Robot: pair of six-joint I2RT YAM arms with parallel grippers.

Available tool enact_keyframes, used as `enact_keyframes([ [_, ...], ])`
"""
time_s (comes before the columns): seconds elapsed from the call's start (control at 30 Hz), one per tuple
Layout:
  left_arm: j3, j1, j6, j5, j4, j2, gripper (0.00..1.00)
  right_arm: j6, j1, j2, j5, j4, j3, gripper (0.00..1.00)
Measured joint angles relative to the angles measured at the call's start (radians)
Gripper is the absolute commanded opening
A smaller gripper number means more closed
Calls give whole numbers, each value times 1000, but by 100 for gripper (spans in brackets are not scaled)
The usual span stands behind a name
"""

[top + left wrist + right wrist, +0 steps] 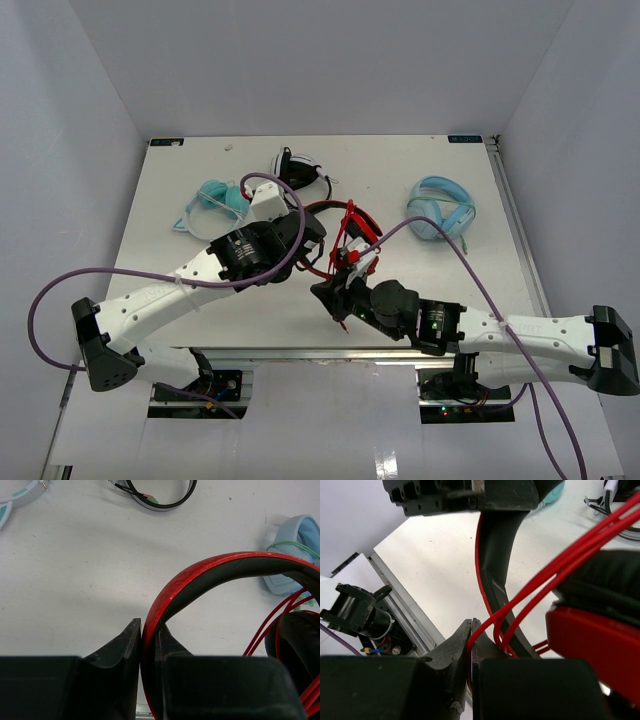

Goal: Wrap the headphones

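White worktop (400,160) spans the enclosure between pale walls (300,60). At its middle the left hand (148,632) is clamped on the red band of the headphones (215,567), one finger on each side of it, with its arm reaching in from the near left corner. The right hand (470,630) is pinched together on the thin red cable (560,555), whose strands run up past a black ear pad (600,580); its arm stretches in low from the near right. Farther back lie a black-and-white pair (298,168), a teal pair (218,198) and a light-blue pair (440,208), each apart from the hands
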Motion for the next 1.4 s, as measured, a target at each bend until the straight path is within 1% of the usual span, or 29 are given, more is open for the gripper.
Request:
enact_keyframes([
  [0.33,0,1,-52,2,17,-18,0,-21,36,-8,39,-16,-45,14],
  [0.53,0,1,-70,10,21,-33,0,-23,41,-36,73,-21,-88,13],
  [0.67,0,1,-72,17,21,-47,0,-25,41,-65,95,-18,-107,8],
  [0.8,0,1,-75,26,20,-63,0,-30,41,-86,110,-12,-116,8],
  [0.97,0,1,-75,40,21,-90,0,-44,41,-116,119,7,-138,13],
  [1.13,0,1,-79,47,25,-114,0,-65,41,-123,117,16,-158,13],
  [1.4,-14,1,-85,68,33,-123,0,-91,41,-124,119,56,-183,10],
])
